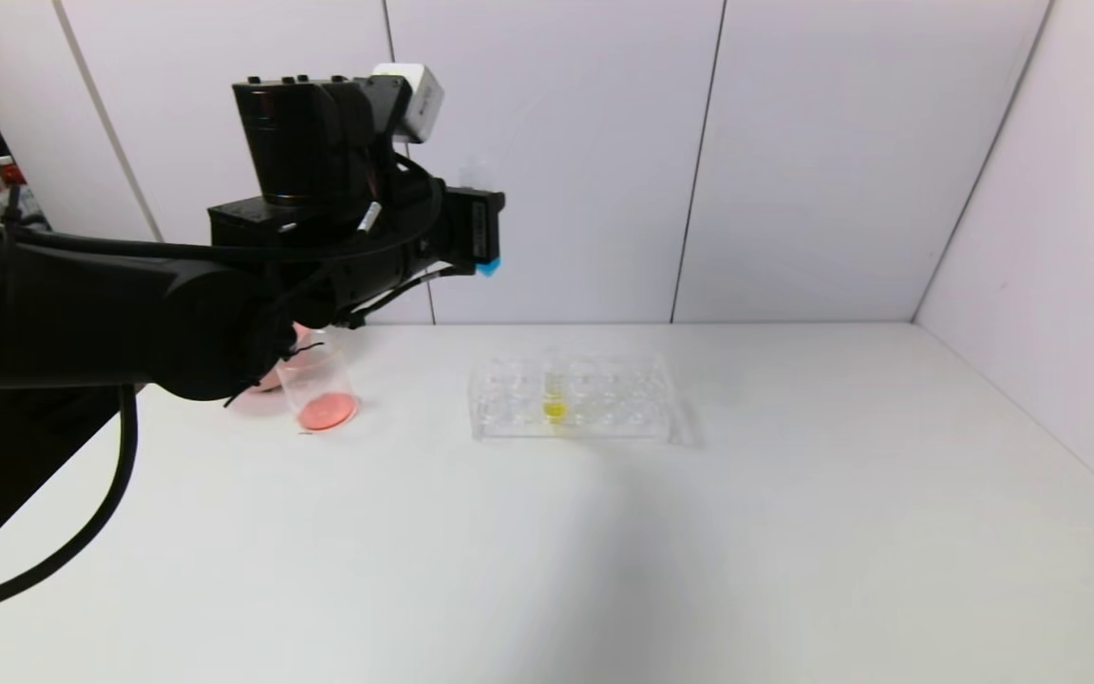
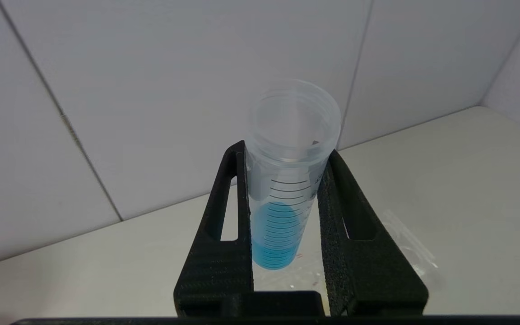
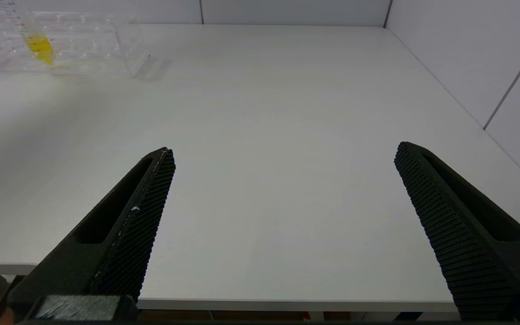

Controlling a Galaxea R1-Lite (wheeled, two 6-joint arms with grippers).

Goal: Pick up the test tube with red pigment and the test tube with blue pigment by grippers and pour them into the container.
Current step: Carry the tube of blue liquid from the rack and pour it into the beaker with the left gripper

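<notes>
My left gripper (image 1: 480,228) (image 2: 287,149) is raised high over the table and shut on the test tube with blue pigment (image 2: 282,216). The tube stands about upright, open mouth up, and its blue tip (image 1: 488,269) shows below the fingers. The container (image 1: 319,385), a clear beaker with red-pink liquid at its bottom, stands on the table below and to the left of that gripper, partly behind the arm. The test tube with red pigment is out of view. My right gripper (image 3: 285,149) hangs open over the table's near edge, with nothing between its fingers.
A clear tube rack (image 1: 571,399) (image 3: 61,45) stands mid-table and holds a tube with yellow liquid (image 1: 555,397) (image 3: 39,47). A pink object (image 1: 300,334) peeks out behind the beaker. White walls close the back and the right side.
</notes>
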